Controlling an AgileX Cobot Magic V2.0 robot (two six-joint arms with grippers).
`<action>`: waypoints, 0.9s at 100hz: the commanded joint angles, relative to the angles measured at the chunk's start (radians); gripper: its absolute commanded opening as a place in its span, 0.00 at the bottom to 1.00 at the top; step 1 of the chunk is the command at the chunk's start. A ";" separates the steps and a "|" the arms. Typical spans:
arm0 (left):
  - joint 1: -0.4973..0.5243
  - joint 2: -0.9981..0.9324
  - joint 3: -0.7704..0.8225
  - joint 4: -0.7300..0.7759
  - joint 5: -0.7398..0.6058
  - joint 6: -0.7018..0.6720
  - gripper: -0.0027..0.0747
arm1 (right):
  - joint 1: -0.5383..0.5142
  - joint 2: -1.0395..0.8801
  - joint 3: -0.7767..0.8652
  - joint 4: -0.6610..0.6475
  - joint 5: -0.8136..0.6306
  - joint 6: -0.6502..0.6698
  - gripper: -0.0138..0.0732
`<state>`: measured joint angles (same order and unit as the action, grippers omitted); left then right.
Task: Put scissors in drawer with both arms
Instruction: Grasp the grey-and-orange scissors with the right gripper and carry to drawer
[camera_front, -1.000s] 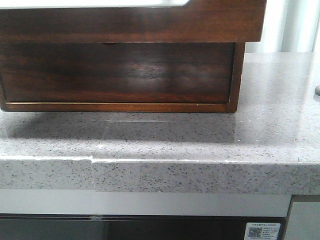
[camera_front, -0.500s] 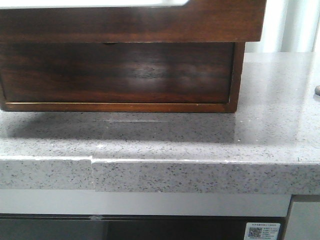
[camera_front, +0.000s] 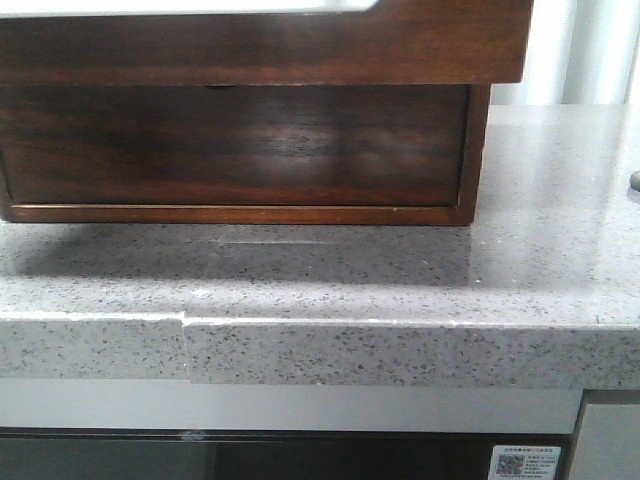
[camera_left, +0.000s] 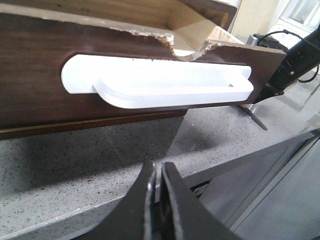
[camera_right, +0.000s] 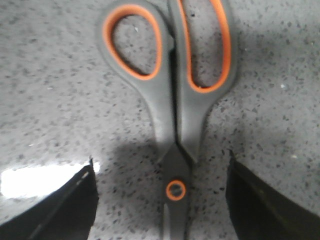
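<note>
The scissors (camera_right: 167, 125) lie flat on the speckled grey counter, with grey handle loops trimmed in orange and an orange pivot ring. My right gripper (camera_right: 160, 160) is open just above them. Its fingers stand either side of the pivot and do not touch it. The drawer (camera_front: 260, 40), glossy dark wood with a white handle, sticks out at the top of the wooden box (camera_front: 240, 145). Its white handle also shows in the left wrist view (camera_left: 165, 82). My left gripper (camera_left: 157, 172) is shut and empty, over the counter edge in front of the drawer.
The counter's front edge (camera_front: 320, 350) has a seam at the left. A small dark grey shape (camera_front: 634, 183) shows at the far right of the front view. The black right arm (camera_left: 295, 57) reaches down beside the drawer's end. Dark cabinet fronts lie below the counter.
The small grey shape at the right edge of the front view shifts slightly. Nothing else has visibly moved.
</note>
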<state>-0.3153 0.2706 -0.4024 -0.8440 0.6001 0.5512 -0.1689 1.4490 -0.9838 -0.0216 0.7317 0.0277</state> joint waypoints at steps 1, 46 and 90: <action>-0.008 0.007 -0.034 -0.033 -0.055 0.004 0.01 | -0.009 -0.003 -0.033 -0.011 -0.041 0.001 0.71; -0.008 0.007 -0.034 -0.033 -0.054 0.004 0.01 | -0.009 0.070 -0.033 -0.002 -0.077 0.006 0.64; -0.008 0.007 -0.034 -0.033 -0.054 0.004 0.01 | -0.009 0.037 -0.033 0.022 -0.076 0.006 0.07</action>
<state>-0.3153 0.2706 -0.4024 -0.8440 0.5979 0.5512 -0.1740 1.5293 -1.0033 -0.0160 0.6541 0.0336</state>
